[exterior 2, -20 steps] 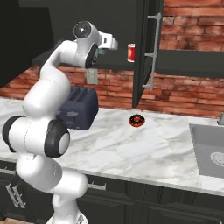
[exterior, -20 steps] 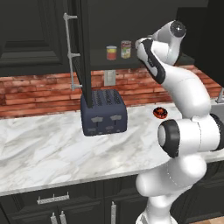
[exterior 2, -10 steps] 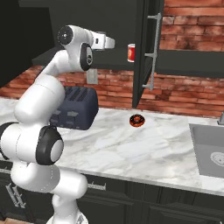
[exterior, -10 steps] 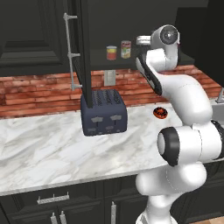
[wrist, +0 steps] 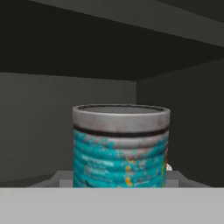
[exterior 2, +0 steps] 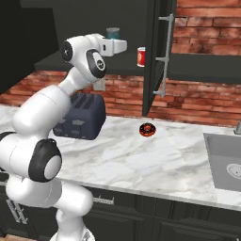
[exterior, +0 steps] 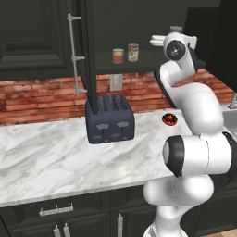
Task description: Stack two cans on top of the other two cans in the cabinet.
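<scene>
The teal-blue can [wrist: 121,146] is held upright between the fingers of the hand, with open dark room above its grey top and to either side of it inside the cabinet [exterior: 152,69]. Left of that can along the shelf stand the short red-orange can [exterior: 118,56] and the taller labelled can [exterior: 133,52], just beside each other. Farther left of it, the open cabinet door [exterior: 88,55] juts out over the toaster [exterior: 110,118].

A kitchen: marble counter [exterior: 46,157], toaster [exterior: 110,119], sink [exterior 2: 226,162], brick backsplash [exterior: 37,95].

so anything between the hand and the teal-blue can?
Nothing. In the hand view the teal-blue can with the grey top is held between the fingers, inside the black cabinet.
</scene>
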Motion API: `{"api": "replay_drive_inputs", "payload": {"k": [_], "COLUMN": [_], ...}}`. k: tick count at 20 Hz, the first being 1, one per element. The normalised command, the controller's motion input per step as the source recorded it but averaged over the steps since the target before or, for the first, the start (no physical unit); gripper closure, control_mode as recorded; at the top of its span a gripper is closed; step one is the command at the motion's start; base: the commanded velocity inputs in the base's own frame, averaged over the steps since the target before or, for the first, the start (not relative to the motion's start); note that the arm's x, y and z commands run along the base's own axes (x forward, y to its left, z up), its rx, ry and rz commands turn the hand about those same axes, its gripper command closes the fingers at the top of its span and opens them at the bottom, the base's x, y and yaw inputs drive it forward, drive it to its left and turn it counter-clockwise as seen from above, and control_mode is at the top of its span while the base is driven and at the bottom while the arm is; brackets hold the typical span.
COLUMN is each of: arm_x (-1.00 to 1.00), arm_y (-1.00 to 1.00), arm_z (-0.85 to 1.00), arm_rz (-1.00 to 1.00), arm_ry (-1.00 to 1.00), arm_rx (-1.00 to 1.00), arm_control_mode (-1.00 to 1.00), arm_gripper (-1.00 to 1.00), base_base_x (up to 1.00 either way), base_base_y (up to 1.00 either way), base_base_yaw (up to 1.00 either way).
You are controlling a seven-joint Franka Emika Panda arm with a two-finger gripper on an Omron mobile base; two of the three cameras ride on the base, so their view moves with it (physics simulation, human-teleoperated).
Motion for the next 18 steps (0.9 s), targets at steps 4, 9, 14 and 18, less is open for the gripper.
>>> {"api": "replay_drive_inputs", "payload": {"k": [4, 9, 14, 18], "arm_x": [-0.07, -0.02, 0.00, 0.00], "arm_y": [-0.32, -0.33, -0.39, -0.35], "arm_z": [0.27, 0.22, 0.04, 0.00], "arm_rz": [-0.09, -0.09, -0.08, -0.01], "arm_ry": [0.02, 0.09, 0.07, 0.00], "arm_rx": [0.00, 0.00, -0.01, 0.00], "arm_control_mode": [-1.00, -1.00, -1.00, -1.00], "arm_gripper": [1.00, 1.00, 1.00, 1.00], "base_base_x": [0.00, 0.00, 0.00, 0.00], "base_base_y": [0.00, 0.00, 0.00, 0.00], "base_base_yaw": [0.00, 0.00, 0.00, 0.00]}}
